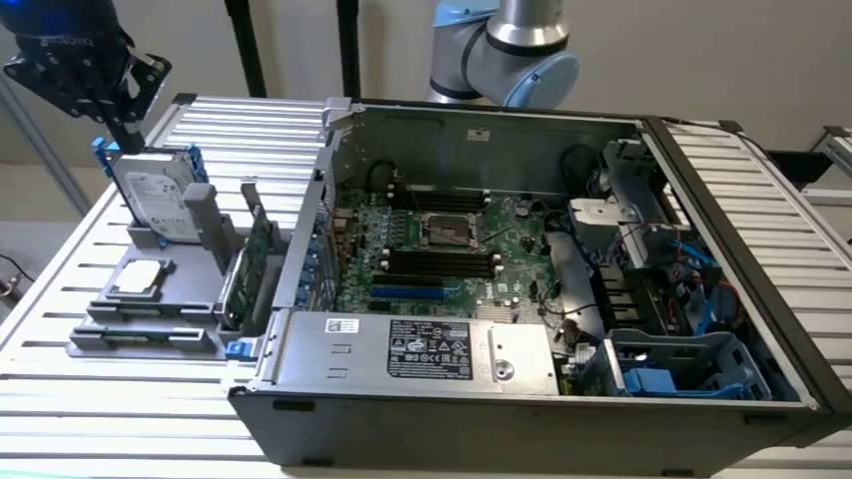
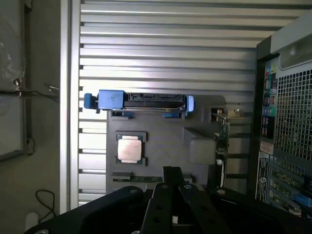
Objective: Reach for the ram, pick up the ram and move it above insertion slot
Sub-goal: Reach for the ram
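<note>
- Gripper [image 1: 132,135], fingers pressed together with nothing between them, hangs high over a grey fixture [image 1: 184,299], on the CPU and ram side of the upright drive [image 1: 154,200].
- Ram [image 2: 136,179], seen in the wrist view as a thin green strip, sits untouched at the fixture's near end, with the CPU [image 1: 140,279] lying between it and the drive.
- From the gripper, the ram lies downward and along the fixture, toward the near edge in the exterior view. Its long axis runs parallel to the drive's face, across the fixture's width.
- Slot [image 1: 433,264], one of several black sockets on the board, sits inside the open case [image 1: 533,419]. It is well apart from the ram, on the exterior view's right, with a green card [image 1: 253,269] standing between fixture and case.
- Judged from this, the reach is at its outset: nothing is gripped, and the ram has not been lifted.
</note>
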You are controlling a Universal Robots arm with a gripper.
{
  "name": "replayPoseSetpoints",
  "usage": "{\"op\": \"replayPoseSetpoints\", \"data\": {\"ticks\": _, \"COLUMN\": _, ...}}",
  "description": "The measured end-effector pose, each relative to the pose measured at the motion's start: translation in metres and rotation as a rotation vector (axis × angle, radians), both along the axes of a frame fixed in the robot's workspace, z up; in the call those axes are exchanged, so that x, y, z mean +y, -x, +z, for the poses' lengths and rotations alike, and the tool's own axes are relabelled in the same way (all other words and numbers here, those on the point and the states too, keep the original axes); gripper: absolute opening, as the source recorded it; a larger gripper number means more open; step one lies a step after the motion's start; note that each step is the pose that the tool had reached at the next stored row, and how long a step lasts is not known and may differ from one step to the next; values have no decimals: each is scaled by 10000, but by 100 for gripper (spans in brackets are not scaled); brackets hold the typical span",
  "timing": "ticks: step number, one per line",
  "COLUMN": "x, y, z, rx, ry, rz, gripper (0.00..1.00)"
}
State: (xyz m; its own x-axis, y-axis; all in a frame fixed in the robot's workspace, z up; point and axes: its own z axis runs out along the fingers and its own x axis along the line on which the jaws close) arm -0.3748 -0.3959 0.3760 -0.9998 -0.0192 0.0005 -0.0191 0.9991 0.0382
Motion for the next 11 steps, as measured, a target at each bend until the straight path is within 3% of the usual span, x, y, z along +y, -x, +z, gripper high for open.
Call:
{"op": "replayPoseSetpoints", "data": {"ticks": 2, "x": -7, "y": -1, "z": 0, "rx": 2, "ry": 0, "rz": 0, "gripper": 11}}
{"op": "replayPoseSetpoints", "data": {"ticks": 4, "x": -60, "y": -6, "z": -5, "rx": 0, "ry": 1, "rz": -1, "gripper": 11}}
{"op": "replayPoseSetpoints", "data": {"ticks": 11, "x": -360, "y": -22, "z": -34, "rx": 3, "ry": 0, "rz": -1, "gripper": 11}}
